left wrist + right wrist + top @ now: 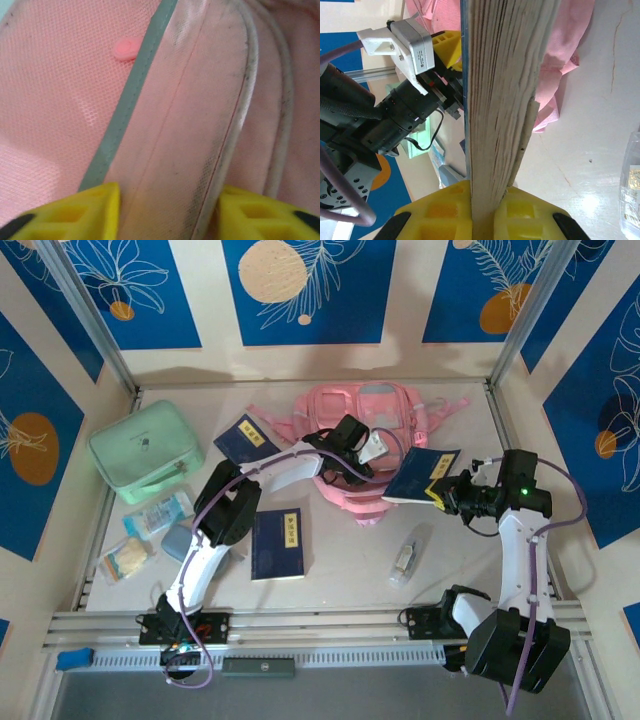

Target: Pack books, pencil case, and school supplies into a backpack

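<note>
Inspection, both claws, mid-pack.

**State.** My right claw (487, 205) is pressed together on one book (505, 100), gripping it at one end, pages edge-on to the wrist camera. In the top view it hangs right of centre, just beside the backpack (385, 405), which lies at upper centre of the table (340, 575). My left claw (170, 212) pinches a padded flap of the backpack, pads against both faces, the teal zip tape just left of the fold.

**Risks.**
- The flap is soft and slick; if it slides out of my left pads, the mouth would likely close in front of the book.
- Held at one end only, the book may pivot or fan open, and a corner could catch on the zip tape.
- The two claws work close together; a careless approach would strike my left wrist camera.
- Pushing the book in could drag the whole light bag instead.

**Outstanding.** Two books (277, 543), the pencil case (178, 540) and a clear box of small gold-coloured supplies lie unpacked.
</note>
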### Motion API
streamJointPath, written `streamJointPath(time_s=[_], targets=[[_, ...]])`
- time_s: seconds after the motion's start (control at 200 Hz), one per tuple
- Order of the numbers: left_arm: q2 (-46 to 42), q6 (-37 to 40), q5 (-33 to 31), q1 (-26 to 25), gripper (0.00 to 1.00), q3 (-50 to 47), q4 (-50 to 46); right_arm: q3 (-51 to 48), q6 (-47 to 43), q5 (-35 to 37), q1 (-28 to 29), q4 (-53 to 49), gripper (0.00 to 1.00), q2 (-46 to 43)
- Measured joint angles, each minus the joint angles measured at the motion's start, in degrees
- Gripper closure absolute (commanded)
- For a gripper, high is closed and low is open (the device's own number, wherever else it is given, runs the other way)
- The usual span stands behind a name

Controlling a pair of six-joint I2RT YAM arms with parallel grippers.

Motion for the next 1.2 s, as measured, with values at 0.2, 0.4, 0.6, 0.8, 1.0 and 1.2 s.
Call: streamJointPath(time_s=[0.2, 0.4, 0.6, 0.8, 1.0, 1.2], targets=[[-0.09, 1.53, -0.24, 0.0, 0.98, 0.66, -0.09, 0.0, 0.0, -0.55, 0.02, 0.44, 1.0, 0.0], [-2.45, -0.61, -0.96, 0.0, 1.0, 0.7, -0.37, 0.02, -0.22, -0.48, 0.02, -0.72, 1.0, -0.44], [-6.91, -8.33, -1.25, 0.15, 1.0, 0.92, -0.39, 0.04, -1.09, 1.11, 0.15, -3.63, 1.0, -2.82], [-8.41, -14.8, 0.0, 0.83, 1.0, 4.81, -1.95, -1.77, -1.99, 1.86, 0.44, -3.39, 1.0, -4.94], [-8.61, -17.7, 0.22, 1.77, 1.0, 7.96, -3.52, -3.96, -2.25, 1.75, 0.57, -3.93, 1.0, -4.72], [-8.68, -18.16, 1.36, 2.86, 1.0, 11.04, -4.87, 3.96, -2.91, 5.53, 0.81, -8.79, 1.0, -10.14]])
